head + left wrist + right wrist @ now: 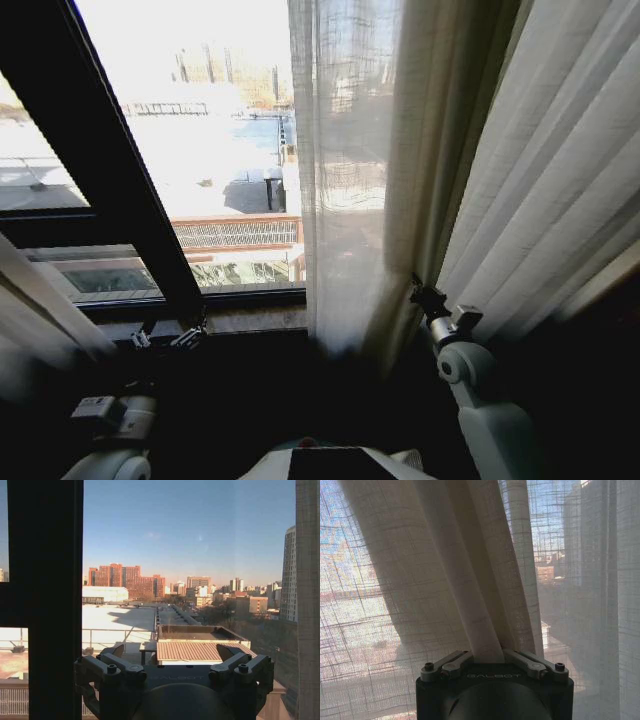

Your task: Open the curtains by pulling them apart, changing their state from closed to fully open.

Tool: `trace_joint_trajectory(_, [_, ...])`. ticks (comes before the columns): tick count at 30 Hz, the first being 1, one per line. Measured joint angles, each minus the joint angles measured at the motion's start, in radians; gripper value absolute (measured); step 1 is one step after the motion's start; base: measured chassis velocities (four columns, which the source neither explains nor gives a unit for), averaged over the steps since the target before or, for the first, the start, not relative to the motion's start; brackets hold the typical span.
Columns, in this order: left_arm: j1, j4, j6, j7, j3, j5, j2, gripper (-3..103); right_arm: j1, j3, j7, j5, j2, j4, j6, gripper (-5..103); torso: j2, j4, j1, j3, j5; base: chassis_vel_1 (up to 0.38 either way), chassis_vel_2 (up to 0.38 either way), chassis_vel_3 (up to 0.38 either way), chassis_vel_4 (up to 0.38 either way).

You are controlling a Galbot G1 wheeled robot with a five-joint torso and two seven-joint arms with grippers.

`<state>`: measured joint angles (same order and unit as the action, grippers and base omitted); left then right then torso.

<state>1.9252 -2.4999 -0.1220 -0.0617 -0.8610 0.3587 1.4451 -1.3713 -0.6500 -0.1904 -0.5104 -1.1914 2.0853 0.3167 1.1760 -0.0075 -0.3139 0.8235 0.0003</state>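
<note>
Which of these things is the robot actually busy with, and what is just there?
In use: sheer curtain, a fold of it pinched in the right gripper; left gripper, open, facing the glass.
Just there: dark window frame, thicker drape, rooftops outside.

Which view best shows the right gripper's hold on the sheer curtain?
The right wrist view: the right gripper is shut on a gathered fold of the curtain, seen close. The head view shows that gripper at the curtain's edge, grip unclear. The left wrist view catches just a curtain strip.
</note>
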Motion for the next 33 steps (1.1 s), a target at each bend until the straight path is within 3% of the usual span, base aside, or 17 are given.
trace_joint_trajectory(33, [0.001, 0.0, 0.003, -0.001, -0.001, -0.002, 0.002, 100, -0.004, -0.014, 0.005, 0.0, -0.004, -0.004, -0.002, 0, 0.0, -0.0002, 0.0, 0.0, -0.0004, -0.355, -0.356, 0.355, 0.358])
